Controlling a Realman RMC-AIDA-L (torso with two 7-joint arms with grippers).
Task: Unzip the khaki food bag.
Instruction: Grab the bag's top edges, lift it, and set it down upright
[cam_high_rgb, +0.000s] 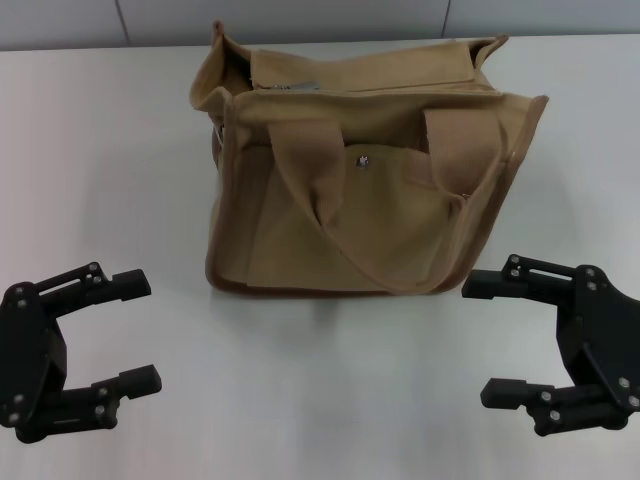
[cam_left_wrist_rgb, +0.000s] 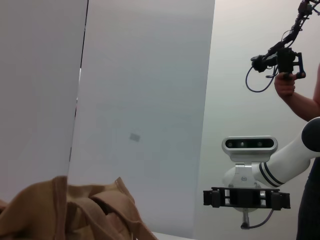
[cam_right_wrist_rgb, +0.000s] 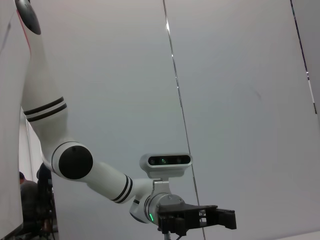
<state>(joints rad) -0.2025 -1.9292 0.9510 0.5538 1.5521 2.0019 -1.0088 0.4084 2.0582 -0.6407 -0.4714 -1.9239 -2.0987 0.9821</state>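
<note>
The khaki food bag (cam_high_rgb: 360, 170) stands upright on the white table (cam_high_rgb: 100, 150), its front pocket with a metal snap facing me and its one strap handle hanging down the front. Its top also shows in the left wrist view (cam_left_wrist_rgb: 70, 212). My left gripper (cam_high_rgb: 140, 330) is open and empty, low at the near left, clear of the bag. My right gripper (cam_high_rgb: 480, 335) is open and empty at the near right, just beyond the bag's front right corner. Each wrist view shows the other arm's gripper: the right one (cam_left_wrist_rgb: 246, 198) and the left one (cam_right_wrist_rgb: 197, 219).
A grey wall (cam_high_rgb: 300, 18) runs behind the table's far edge. A person holding the handle of a jointed black arm (cam_left_wrist_rgb: 285, 60) stands beside the robot in the left wrist view.
</note>
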